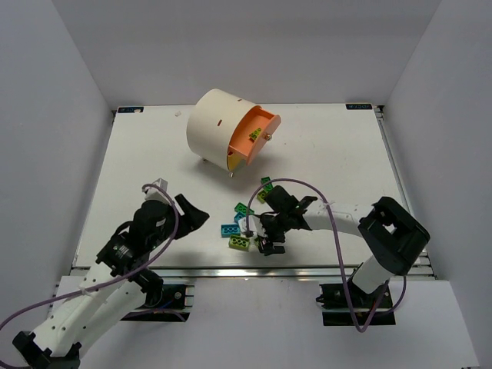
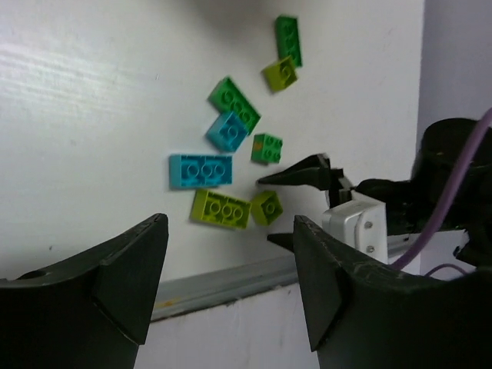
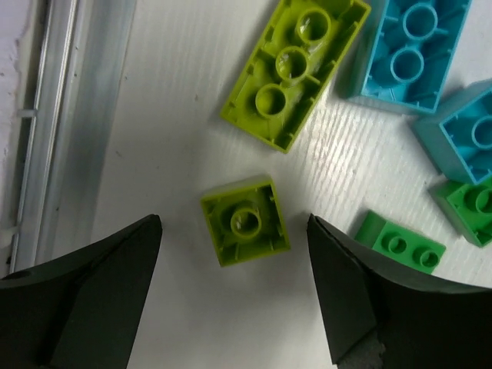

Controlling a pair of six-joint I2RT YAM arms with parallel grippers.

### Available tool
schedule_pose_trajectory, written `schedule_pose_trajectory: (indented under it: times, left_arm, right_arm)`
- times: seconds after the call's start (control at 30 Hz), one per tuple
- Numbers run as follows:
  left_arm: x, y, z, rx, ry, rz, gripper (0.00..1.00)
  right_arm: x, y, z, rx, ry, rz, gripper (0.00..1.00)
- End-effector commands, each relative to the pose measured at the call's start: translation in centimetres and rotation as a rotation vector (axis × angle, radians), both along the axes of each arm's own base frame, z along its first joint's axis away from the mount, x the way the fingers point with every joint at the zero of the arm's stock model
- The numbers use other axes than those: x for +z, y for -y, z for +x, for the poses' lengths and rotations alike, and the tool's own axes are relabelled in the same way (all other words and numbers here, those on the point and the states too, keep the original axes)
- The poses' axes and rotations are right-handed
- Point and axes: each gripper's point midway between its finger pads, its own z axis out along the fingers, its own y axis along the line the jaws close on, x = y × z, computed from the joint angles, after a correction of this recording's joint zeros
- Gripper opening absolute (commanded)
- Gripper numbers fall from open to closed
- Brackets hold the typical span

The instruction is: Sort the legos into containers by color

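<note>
Closest to the right wrist lens, the two dark fingers of the right gripper (image 3: 234, 223) stand spread wide with nothing between them, one on each side of a small yellow-green brick (image 3: 244, 221) that lies underside up on the table (image 1: 330, 154). They straddle it without touching, which reads as lining up for a pinch across its flat sides. Just beyond it lies a long yellow-green brick (image 3: 296, 69), also underside up, with two cyan bricks (image 3: 415, 46) and a dark green brick (image 3: 400, 246) nearby. The small brick sits a little apart from these, so the fingers should have room to come down. Farther back on the table, the cream drum (image 1: 211, 123) has its orange drawer (image 1: 265, 121) pulled out toward the pile. A yellow-green piece (image 1: 254, 136) lies inside it, so that drawer is probably meant for this colour. The left gripper (image 1: 194, 212) is also empty and opened wide. It hangs to the left of the pile, well clear of the right arm's work, most likely waiting its turn.
</note>
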Motion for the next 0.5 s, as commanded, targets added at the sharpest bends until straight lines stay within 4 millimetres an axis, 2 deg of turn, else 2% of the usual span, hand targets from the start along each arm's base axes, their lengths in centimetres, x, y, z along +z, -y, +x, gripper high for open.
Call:
schedule_pose_trajectory:
  times: [0.0,0.13,0.23,0.33,0.4,0.47]
  left_arm:
    - [-2.3,1.2,-1.5,-0.032,-0.143,-0.051,0.75]
    - [-5.3,2.1,-2.3,-0.072,-0.271,-0.016,0.75]
    - [-6.9,2.6,-2.8,-0.103,-0.317,-0.014,0.74]
    - [-8.2,3.2,-3.5,-0.142,-0.356,-0.028,0.74]
    - [-8.9,4.0,-3.9,-0.182,-0.38,-0.047,0.74]
    - [-9.3,4.8,-3.9,-0.221,-0.383,-0.064,0.75]
  right_arm:
    - [0.3,-1.8,1.6,-0.006,0.073,0.018,0.81]
    - [0.3,-2.3,1.8,0.003,0.084,0.022,0.68]
    - [1.0,-2.3,1.6,0.011,0.09,0.035,0.38]
    - [1.5,-1.5,0.9,0.046,0.095,0.031,0.24]
    - [2.9,-1.0,0.4,0.07,0.109,0.053,0.17]
    - [5.6,-0.9,-0.1,0.088,0.117,0.103,0.11]
